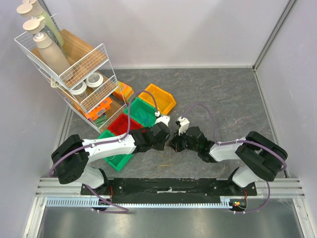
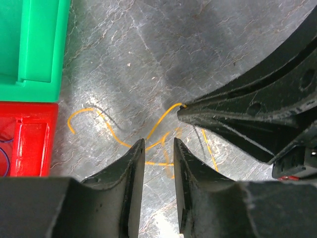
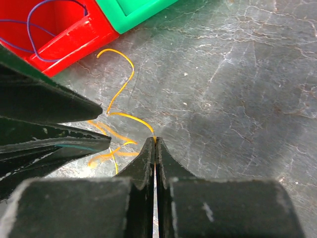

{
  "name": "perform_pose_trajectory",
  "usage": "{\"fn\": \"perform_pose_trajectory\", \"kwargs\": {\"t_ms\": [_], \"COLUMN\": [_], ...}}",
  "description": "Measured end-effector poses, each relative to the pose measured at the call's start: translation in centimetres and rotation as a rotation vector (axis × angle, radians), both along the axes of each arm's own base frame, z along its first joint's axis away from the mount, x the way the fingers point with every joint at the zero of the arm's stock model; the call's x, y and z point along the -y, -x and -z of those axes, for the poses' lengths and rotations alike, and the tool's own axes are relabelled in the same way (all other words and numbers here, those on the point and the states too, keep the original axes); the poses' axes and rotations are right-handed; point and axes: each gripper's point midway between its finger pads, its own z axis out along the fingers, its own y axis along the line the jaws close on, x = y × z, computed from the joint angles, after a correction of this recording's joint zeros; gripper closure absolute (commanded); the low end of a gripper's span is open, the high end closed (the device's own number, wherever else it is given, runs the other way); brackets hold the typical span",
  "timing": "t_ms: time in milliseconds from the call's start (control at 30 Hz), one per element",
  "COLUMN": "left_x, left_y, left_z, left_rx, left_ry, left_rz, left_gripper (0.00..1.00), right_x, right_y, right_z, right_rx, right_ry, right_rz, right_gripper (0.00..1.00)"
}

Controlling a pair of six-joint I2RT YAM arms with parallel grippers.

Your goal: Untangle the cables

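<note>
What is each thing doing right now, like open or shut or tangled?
yellow wires, tangled on the table, one strand pinched.
right fingers, shut on a yellow strand.
left fingers, open, over the tangle.
red bin, upright, thin blue wire inside.

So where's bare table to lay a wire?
Free: grey tabletop between the orange plastic bin and the right wall. Crowded: left, by the white wire rack, and centre, where the left gripper and right gripper meet over the thin yellow wires.
</note>
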Motion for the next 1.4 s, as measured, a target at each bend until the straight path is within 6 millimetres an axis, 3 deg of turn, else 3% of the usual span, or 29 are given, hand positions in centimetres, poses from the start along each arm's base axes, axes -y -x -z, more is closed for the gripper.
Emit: {"fn": "perform_pose_trajectory", "kwargs": {"t_ms": [433,567,633,767,867,1000,1100,1133,1200,1400], "left_x": [0.9,0.9,0.8,0.7,0.8,0.7,0.5,0.3,-0.1,0.0], "left_y": [-0.8,-0.9,-0.9,-1.0,-0.8,-0.3,0.4,0.5,0.7,1.1], "left_z": [-0.6,-0.6,-0.6,-0.6,-0.3,0.4,1.1,1.3,1.4,0.4], "left_rx": [0.038,0.049,0.052,0.056,0.052,0.031,0.008,0.005,0.003,0.005], "left_ry": [0.024,0.018,0.014,0.006,-0.002,0.000,0.000,-0.004,-0.005,0.035], "left_rz": [0.039,0.049,0.048,0.059,0.075,0.096,0.110,0.110,0.110,0.113], "left_gripper": [0.53,0.56,0.64,0.91,0.98,0.98,0.98,0.98,0.98,0.98], "right_x": [-0.9,-1.0,-0.9,-0.7,-0.6,-0.6,-0.6,-0.5,-0.1,2.5], "right_y": [0.5,0.5,0.6,1.0,1.1,1.2,1.3,1.3,1.1,0.6], "right_z": [-1.1,-1.2,-1.2,-1.1,-1.3,-1.5,-1.4,-1.3,-1.3,-1.5], "right_rx": [0.018,0.022,0.022,0.020,0.027,0.031,0.023,0.025,0.017,-0.086], "right_ry": [-0.057,-0.064,-0.066,-0.068,-0.075,-0.083,-0.083,-0.080,-0.068,0.067], "right_rz": [-0.051,-0.056,-0.058,-0.064,-0.065,-0.068,-0.070,-0.068,-0.040,0.142], "right_gripper": [1.00,1.00,1.00,1.00,1.00,0.99,0.54,0.48,0.40,0.34]}}
